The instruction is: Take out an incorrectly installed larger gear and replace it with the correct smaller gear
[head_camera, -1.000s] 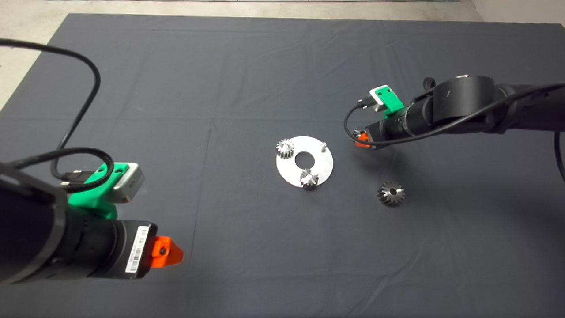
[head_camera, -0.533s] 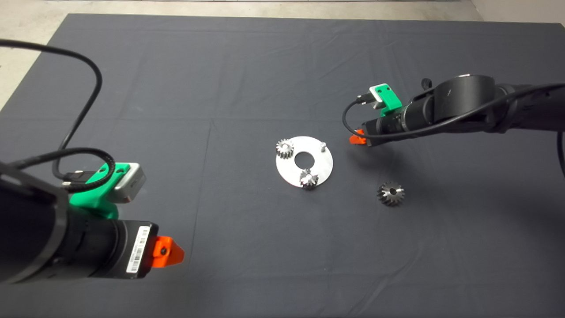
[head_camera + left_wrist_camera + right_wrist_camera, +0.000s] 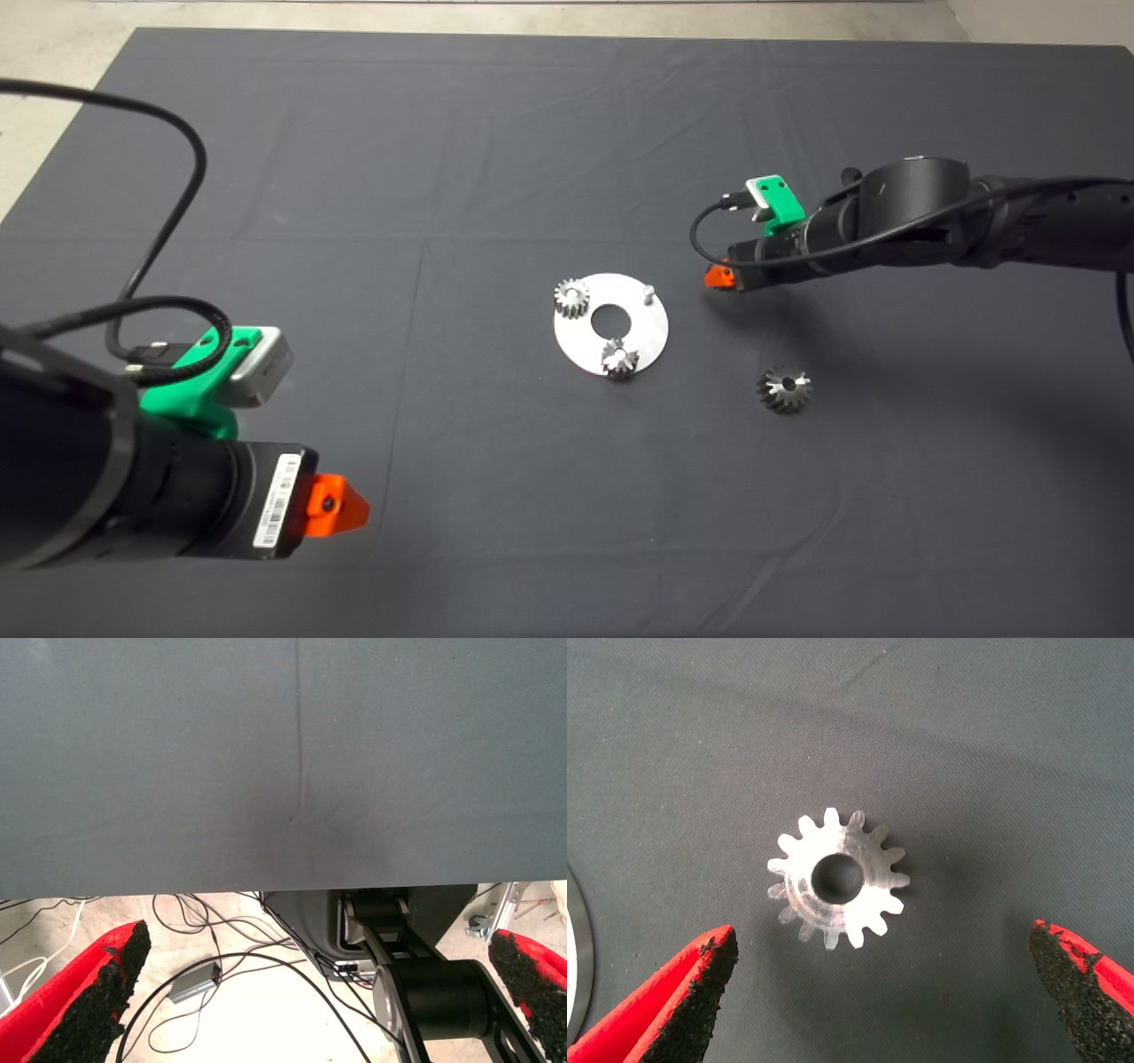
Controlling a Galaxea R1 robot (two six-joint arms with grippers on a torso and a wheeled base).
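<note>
The larger gear [image 3: 785, 390], dark with flared teeth, lies on the mat to the right of the round silver plate [image 3: 651, 335]. Two small gears [image 3: 572, 299] [image 3: 620, 359] sit on the plate, and one pin [image 3: 648, 291] stands bare. My right gripper [image 3: 719, 276] hovers just right of the plate. In the right wrist view it [image 3: 881, 939] is open, with the smaller gear [image 3: 837, 877] lying flat on the mat between its fingers [image 3: 700, 979], untouched. That gear is hidden in the head view. My left gripper [image 3: 341, 507] is parked at the lower left, open [image 3: 319, 939] and empty.
The plate's rim [image 3: 574, 957] shows beside the smaller gear in the right wrist view. The left wrist view shows the mat's edge, cables and the robot's base [image 3: 434, 992] on the floor beyond it.
My right arm has sunk lower toward the mat and its gripper has shifted slightly, staying over the smaller gear. The left arm and the gears have not moved.
</note>
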